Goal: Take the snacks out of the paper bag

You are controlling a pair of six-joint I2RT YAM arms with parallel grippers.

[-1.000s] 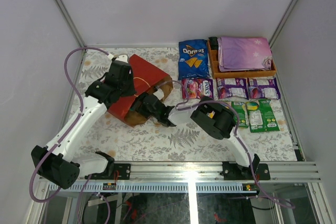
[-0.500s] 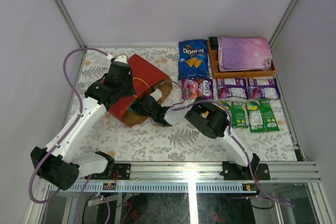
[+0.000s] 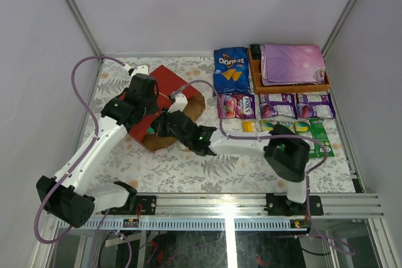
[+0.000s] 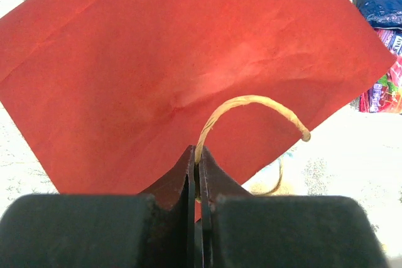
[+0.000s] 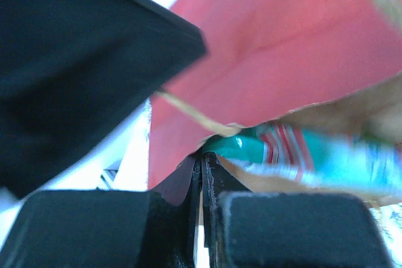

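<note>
Right pincer (image 5: 201,155), spread a second ago, is pressing its jaws together at the mouth of the paper bag (image 3: 164,76), at your eleven o'clock, beside a teal packet (image 5: 301,152), so you are likely starting another extraction.

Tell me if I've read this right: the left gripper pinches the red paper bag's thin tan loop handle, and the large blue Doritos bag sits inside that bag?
Not quite. The left gripper does pinch the thin tan loop handle of the red paper bag, but the large blue Doritos bag lies outside it, beside the orange wooden tray, as the top external view shows.
</note>
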